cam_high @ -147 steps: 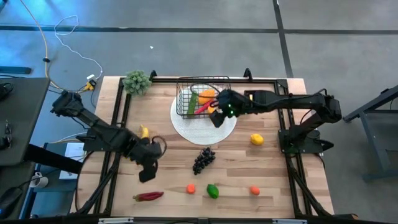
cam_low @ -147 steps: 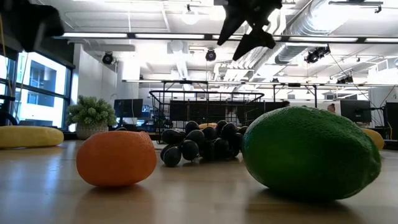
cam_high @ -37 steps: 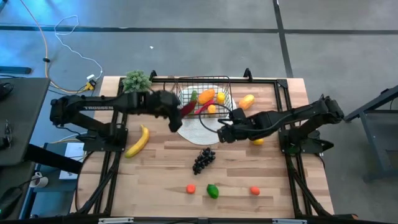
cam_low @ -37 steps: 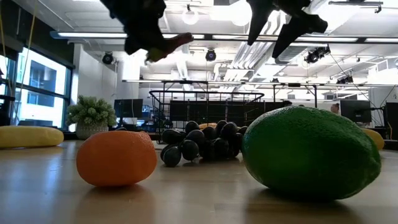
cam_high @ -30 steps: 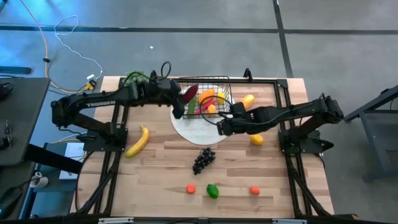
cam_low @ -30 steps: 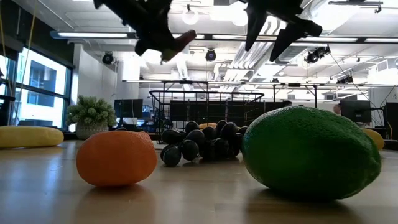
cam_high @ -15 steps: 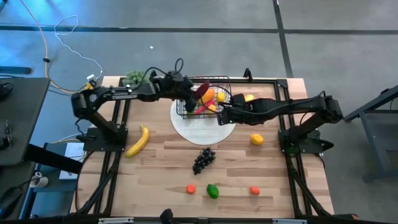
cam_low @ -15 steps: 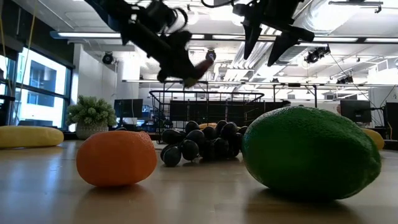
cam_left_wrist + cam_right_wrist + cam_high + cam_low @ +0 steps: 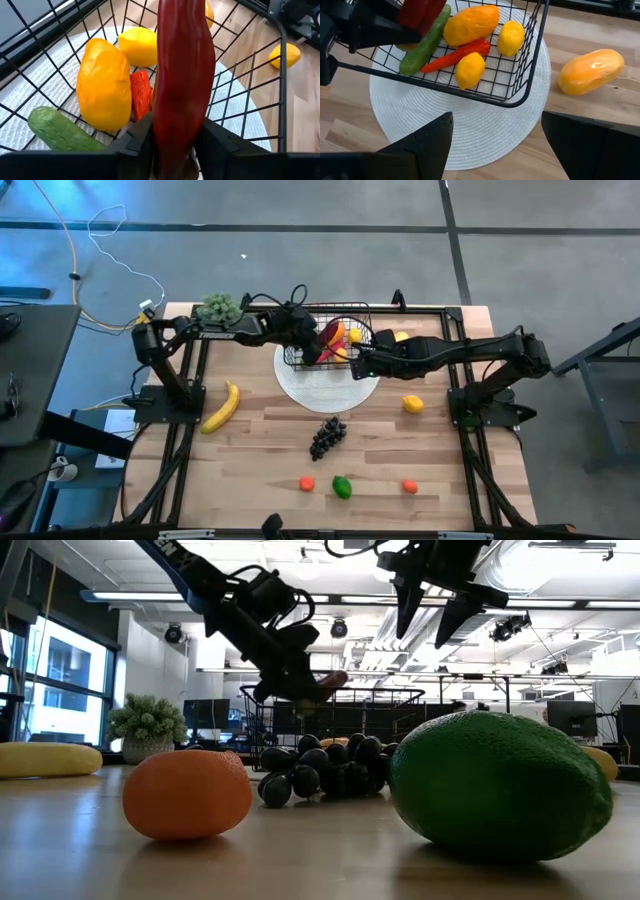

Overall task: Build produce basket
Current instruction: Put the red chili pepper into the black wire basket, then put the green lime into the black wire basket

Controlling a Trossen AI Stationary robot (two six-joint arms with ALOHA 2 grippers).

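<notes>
**Red chilli carried in over the basket**

The table (image 9: 270, 450) holds a round white mat (image 9: 318, 388) at the back, and on it the basket (image 9: 296, 361). Since half a second ago the left arm has reached further in: the left gripper (image 9: 313, 340) now sits over the basket's left part, lower than before in the low view, with the dark red chilli (image 9: 182, 75) between its fingers (image 9: 137, 137). The chilli is not dropped; whether the fingers have begun to loosen I cannot tell.

The right gripper (image 9: 363, 365) hovers at the basket's right front corner, about where it was, fingers (image 9: 427, 137) spread wide and holding nothing.

In the basket lie a mango (image 9: 102, 87), a cucumber (image 9: 57, 131), a slimmer red chilli (image 9: 456, 55) and two lemons (image 9: 511, 36). Just outside, right of the basket, lies a second mango (image 9: 591, 71).

The rest has not moved: banana (image 9: 222, 406) to the left, grapes (image 9: 327, 435) in the middle, a lemon (image 9: 412, 404) to the right, and along the front a lime (image 9: 342, 487) between two small oranges (image 9: 307, 483). A leafy bunch (image 9: 220, 308) stands at the back left corner.
</notes>
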